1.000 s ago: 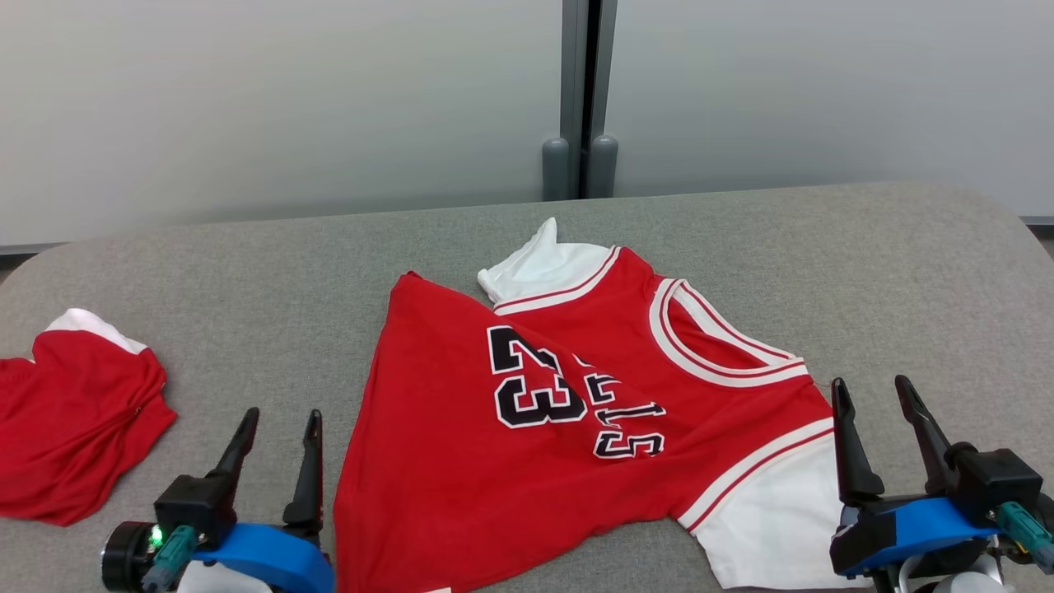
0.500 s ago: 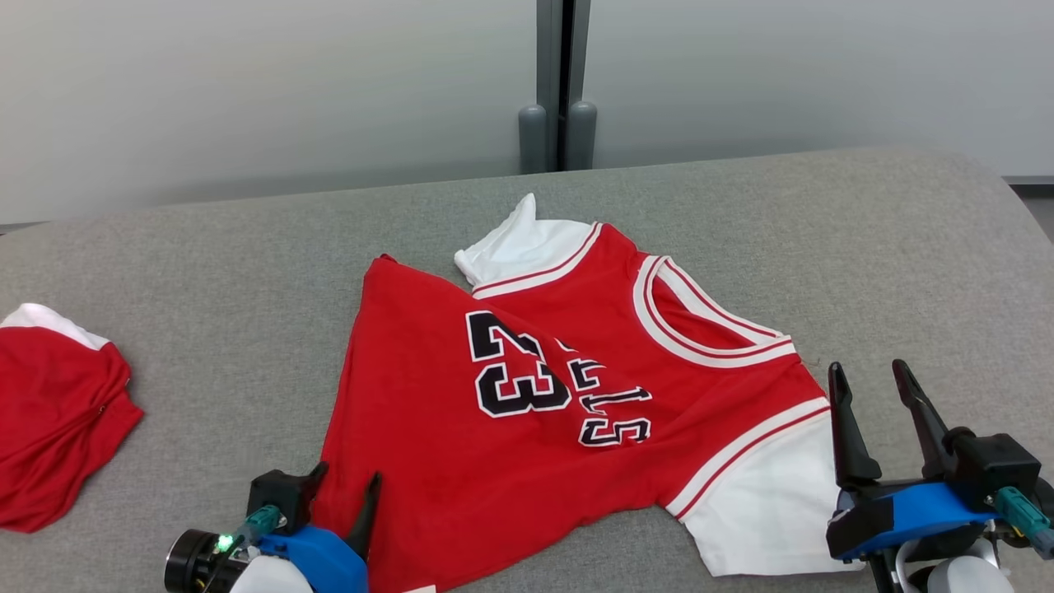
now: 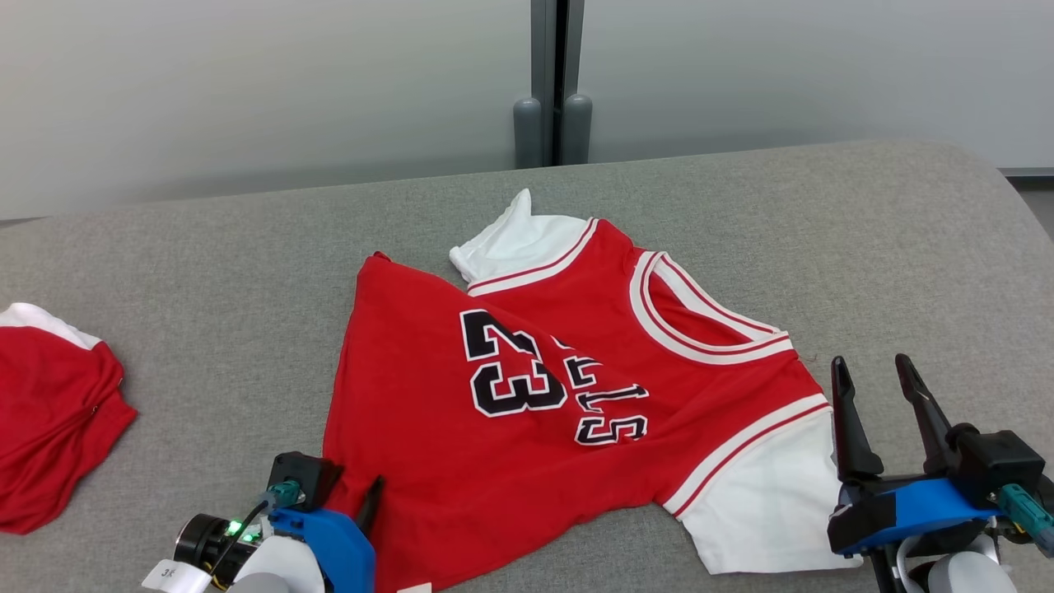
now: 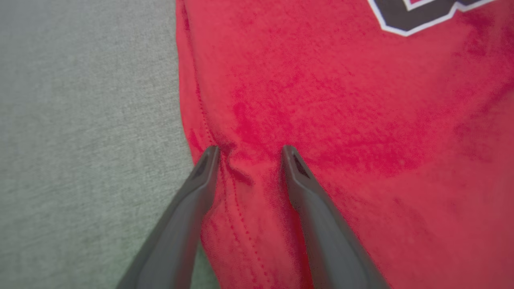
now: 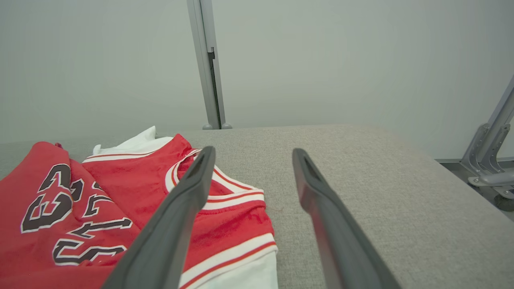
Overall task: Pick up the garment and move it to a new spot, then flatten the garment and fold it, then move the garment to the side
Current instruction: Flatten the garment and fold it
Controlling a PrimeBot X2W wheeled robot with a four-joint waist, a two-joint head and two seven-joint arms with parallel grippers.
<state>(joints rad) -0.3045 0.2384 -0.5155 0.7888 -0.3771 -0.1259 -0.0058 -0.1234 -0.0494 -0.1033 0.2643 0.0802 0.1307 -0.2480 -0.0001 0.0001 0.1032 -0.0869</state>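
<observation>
Fuzzy red number 23 jersey [image 3: 527,395] with white sleeves lies rumpled in the middle of the grey woven counter [image 3: 206,272]. The left hand [image 4: 249,154], off to the jersey's side a second ago, is now down on its stitched hem, spread astride a small pucker. The right hand [image 3: 870,362] sits spread just beside the jersey's white sleeve.

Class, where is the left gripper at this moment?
The left gripper is at the head view's lower left, pressed down over the red jersey's near side edge.
</observation>
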